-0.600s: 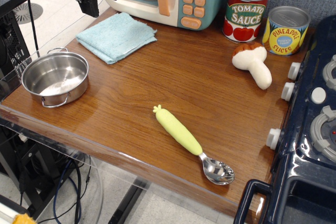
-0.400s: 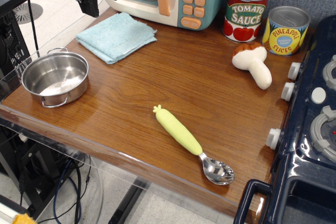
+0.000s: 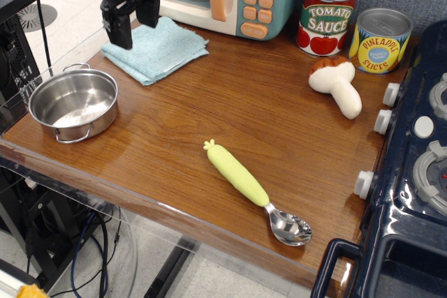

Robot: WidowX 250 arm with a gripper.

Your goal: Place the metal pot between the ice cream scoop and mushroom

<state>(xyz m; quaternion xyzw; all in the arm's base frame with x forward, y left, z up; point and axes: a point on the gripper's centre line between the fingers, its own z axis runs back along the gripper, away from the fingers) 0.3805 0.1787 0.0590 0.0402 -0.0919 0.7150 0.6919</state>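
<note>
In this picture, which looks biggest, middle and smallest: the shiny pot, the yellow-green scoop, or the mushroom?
1. metal pot, widest and roundest.
2. ice cream scoop, longer than the pot but thin; it also lies nearer the camera, so this ranking is unsure.
3. mushroom, clearly smallest.

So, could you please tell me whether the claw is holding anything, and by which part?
Nothing is held: the claw is open above the blue cloth, away from the metal pot.

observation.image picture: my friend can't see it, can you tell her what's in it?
A black gripper hangs open above a blue cloth, near an empty metal pot at the wooden table's left edge. An ice cream scoop lies in front; a mushroom lies by two cans.
</note>
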